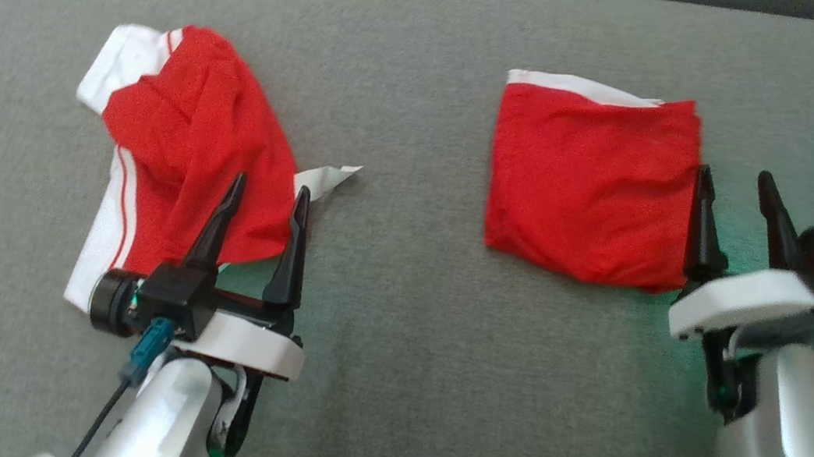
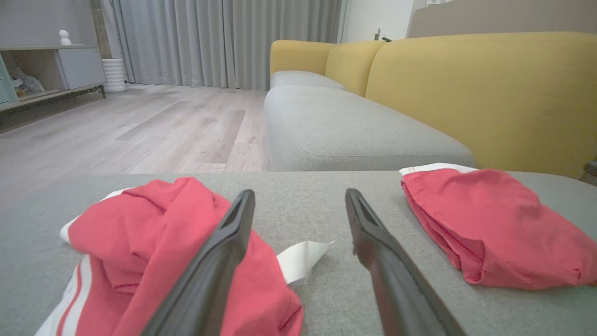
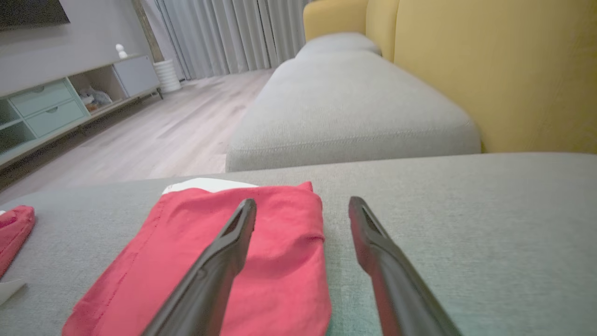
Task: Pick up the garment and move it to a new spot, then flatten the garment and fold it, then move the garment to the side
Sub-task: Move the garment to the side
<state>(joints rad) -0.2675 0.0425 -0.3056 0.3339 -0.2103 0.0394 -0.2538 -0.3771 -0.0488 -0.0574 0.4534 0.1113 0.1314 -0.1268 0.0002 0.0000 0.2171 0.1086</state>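
A crumpled red garment (image 1: pixel 190 145) with white trim lies on the grey cushion (image 1: pixel 395 321) at the left; its heap (image 2: pixel 163 247) fills the lower left of the left wrist view. A folded red garment (image 1: pixel 590 182) with a white band at its far edge lies flat at the right, also seen as a folded red garment (image 3: pixel 224 261). My left gripper (image 1: pixel 268 198) hovers open over the near right edge of the crumpled one, holding nothing. My right gripper (image 1: pixel 735 181) stands open just beside the folded garment's right edge, its left finger (image 3: pixel 219 261) over the cloth.
A white tag (image 1: pixel 327 177) pokes out from the crumpled garment. Beyond the cushion are a second grey seat (image 2: pixel 345 130), a yellow sofa back (image 2: pixel 485 93), wooden floor (image 2: pixel 140 126) at the left and a low cabinet (image 3: pixel 56 107).
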